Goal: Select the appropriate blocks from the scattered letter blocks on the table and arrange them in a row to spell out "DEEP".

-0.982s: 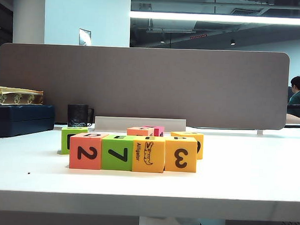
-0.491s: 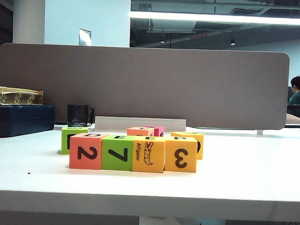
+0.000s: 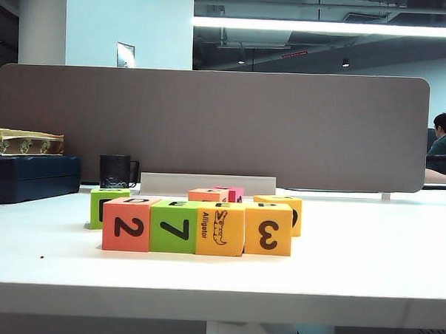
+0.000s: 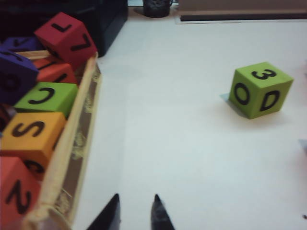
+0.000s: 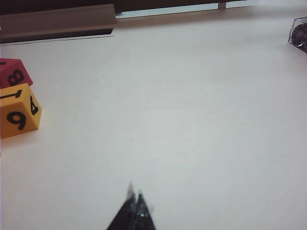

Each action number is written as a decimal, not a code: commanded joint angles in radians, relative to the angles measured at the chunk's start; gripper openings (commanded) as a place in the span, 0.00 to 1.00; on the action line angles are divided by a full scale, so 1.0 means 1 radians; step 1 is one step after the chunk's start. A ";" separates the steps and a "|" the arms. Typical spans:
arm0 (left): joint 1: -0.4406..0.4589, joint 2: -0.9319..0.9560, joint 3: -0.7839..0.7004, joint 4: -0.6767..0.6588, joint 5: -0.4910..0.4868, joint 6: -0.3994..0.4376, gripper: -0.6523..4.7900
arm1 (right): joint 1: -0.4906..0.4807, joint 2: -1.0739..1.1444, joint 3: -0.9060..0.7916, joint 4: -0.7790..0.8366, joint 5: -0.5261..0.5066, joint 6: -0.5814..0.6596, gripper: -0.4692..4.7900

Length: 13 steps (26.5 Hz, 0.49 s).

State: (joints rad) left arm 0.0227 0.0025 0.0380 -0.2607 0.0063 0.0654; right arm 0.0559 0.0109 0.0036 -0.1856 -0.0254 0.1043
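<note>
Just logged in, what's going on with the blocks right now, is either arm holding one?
Neither. Four blocks sit in a touching row near the table's front: salmon 2 block, green 7 block, Alligator block, yellow 3 block. The left hand hangs slightly open and empty above bare table beside a tray of spare blocks; the right hand is shut, empty. Leftover blocks stay behind the row.

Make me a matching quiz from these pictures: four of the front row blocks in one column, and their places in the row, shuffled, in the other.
Blocks:
1. salmon block with 2
2. green block with 7
3. Alligator block
4. yellow block with 3

Places in the exterior view:
A. right end
B. second from left
C. left end
D. third from left

Pairs: 1-C, 2-B, 3-D, 4-A
</note>
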 commanded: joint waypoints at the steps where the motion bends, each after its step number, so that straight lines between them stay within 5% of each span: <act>1: 0.002 0.000 -0.002 0.136 -0.033 0.084 0.27 | 0.000 -0.012 -0.003 0.007 0.004 0.000 0.09; 13: 0.001 0.000 -0.027 0.068 -0.020 -0.013 0.27 | 0.000 -0.012 -0.003 0.008 0.004 0.000 0.09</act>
State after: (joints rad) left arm 0.0231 0.0002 0.0124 -0.1856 -0.0143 0.0551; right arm 0.0559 0.0109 0.0036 -0.1852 -0.0254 0.1043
